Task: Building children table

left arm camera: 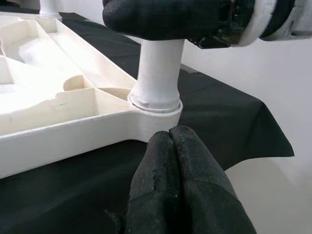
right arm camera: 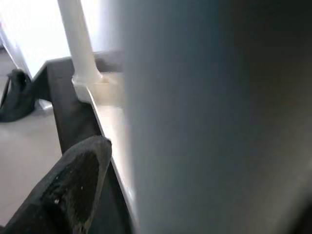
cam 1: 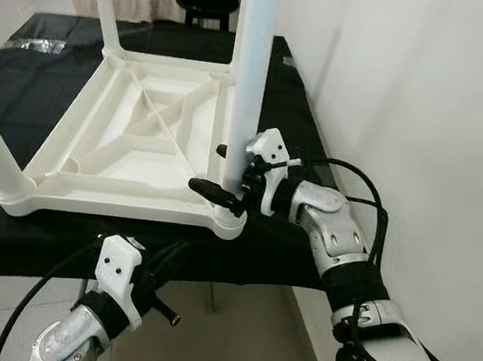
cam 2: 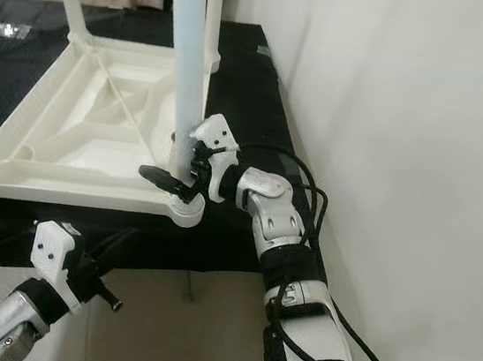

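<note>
1. While the upturned white table [cam 1: 130,144] lies on the black cloth [cam 1: 294,116], the right gripper [cam 1: 233,175] is open around the near-right leg [cam 1: 251,57] above its socket.
2. Left gripper [cam 1: 169,291] hangs below the edge, fingers [left arm camera: 180,195] pressed together.
3. White wall [cam 1: 413,96] crowds the right.

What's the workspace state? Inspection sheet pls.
Surface: black-covered table, tabletop lying on it.
Job's things: white children's tabletop upside down; near-right leg upright in its corner socket; other legs fitted.
Clutter: shiny packet at far left.
Grippers: right tool around the leg's base; left tool shut, low before the table edge.
Cables: black cables looped along both arms.
Surroundings: white wall on the right; tiled floor.
</note>
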You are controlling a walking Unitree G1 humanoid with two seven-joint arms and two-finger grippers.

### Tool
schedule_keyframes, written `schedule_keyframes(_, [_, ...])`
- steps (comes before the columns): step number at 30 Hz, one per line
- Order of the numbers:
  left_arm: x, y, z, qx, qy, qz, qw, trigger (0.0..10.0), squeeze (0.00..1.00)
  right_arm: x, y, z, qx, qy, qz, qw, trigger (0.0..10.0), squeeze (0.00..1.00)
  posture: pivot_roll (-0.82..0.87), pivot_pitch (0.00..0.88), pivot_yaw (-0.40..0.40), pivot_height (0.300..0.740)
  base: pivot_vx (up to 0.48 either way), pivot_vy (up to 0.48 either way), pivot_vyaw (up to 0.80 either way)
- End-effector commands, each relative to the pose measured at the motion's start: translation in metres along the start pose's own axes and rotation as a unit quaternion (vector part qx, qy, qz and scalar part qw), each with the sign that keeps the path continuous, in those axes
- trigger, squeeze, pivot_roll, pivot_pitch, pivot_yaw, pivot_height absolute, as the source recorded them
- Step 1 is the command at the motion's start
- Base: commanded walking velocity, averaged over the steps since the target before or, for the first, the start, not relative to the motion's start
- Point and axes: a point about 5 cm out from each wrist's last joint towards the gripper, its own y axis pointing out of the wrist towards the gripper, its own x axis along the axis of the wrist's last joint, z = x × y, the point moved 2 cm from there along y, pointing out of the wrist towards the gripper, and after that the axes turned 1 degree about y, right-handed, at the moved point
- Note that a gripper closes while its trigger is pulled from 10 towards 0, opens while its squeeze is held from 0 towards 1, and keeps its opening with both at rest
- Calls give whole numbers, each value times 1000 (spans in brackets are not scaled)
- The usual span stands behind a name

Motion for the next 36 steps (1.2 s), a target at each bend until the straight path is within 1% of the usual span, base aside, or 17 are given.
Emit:
schedule_keyframes(1, [-2,-2,-3,1,-2,4,1000,10000,0,-5,4,1,5,8,10,1000,10000,0,96,153,-80,740,0,0,0])
schedule_keyframes(2, [-2,-3,-4,0,-2,5,1000,10000,0,-6,4,-2,-3,12,16,1000,8314,0,104,159,-81,740,0,0,0])
schedule_keyframes(3, [-2,-3,-4,0,-2,5,1000,10000,0,-6,4,-2,-3,12,16,1000,8314,0,104,159,-81,740,0,0,0])
schedule_keyframes(4, [-2,-5,-5,0,-2,5,1000,10000,0,-8,3,-5,-9,18,21,1000,0,0,109,162,-82,740,0,0,0])
schedule_keyframes(9, [-2,-6,-6,-1,-3,6,1000,10000,0,-9,1,-6,-5,22,23,999,0,0,114,168,-80,740,0,0,0])
schedule_keyframes(16, [-1,-12,-11,-7,-12,9,1000,10000,0,-20,-16,-14,0,41,27,999,0,0,100,185,-72,740,0,0,0])
schedule_keyframes(18, [-1,-13,-12,-10,-14,10,1000,10000,0,-34,-32,-21,-61,45,38,996,0,0,95,188,-78,740,0,0,0])
schedule_keyframes(23, [-1,-13,-12,-10,-14,9,1000,10000,0,-44,-37,-22,-118,68,39,990,0,0,87,194,-86,740,0,0,0])
schedule_keyframes(24, [0,-13,-11,-9,-13,8,1000,10000,0,-57,-39,-18,-243,83,39,966,0,0,81,197,-88,740,0,0,0])
schedule_keyframes(26, [2,-11,-5,-7,-10,7,1000,10000,0,-78,-33,45,-342,122,53,930,0,0,50,205,-49,740,0,0,0])
schedule_keyframes(27, [2,-10,-4,-6,-8,6,1000,10000,0,-76,-32,64,-358,130,50,923,0,0,50,205,-49,740,0,0,0])
schedule_keyframes(28, [2,-10,-4,-6,-8,6,1000,10000,0,-76,-32,64,-358,130,50,923,0,0,50,205,-49,740,0,0,0])
schedule_keyframes(29, [2,-8,-1,-6,-6,7,1000,10000,0,-74,-17,76,-314,120,50,940,0,0,29,180,-29,740,0,0,0])
schedule_keyframes(33, [-1,-3,2,-11,-9,10,1000,10000,0,-64,-4,53,-306,101,29,946,0,0,50,157,-44,740,0,0,0])
schedule_keyframes(34, [-2,-1,2,-12,-10,11,1000,10000,0,-62,-2,45,-310,102,27,945,1373,0,52,154,-48,740,0,0,0])
schedule_keyframes(35, [-2,-1,2,-12,-10,11,1000,10000,0,-62,-2,45,-310,102,27,945,1373,0,52,154,-48,740,0,0,0])
schedule_keyframes(36, [-2,0,3,-10,-9,11,1000,10000,0,-60,2,42,-306,98,28,946,10000,0,52,153,-48,740,0,0,0])
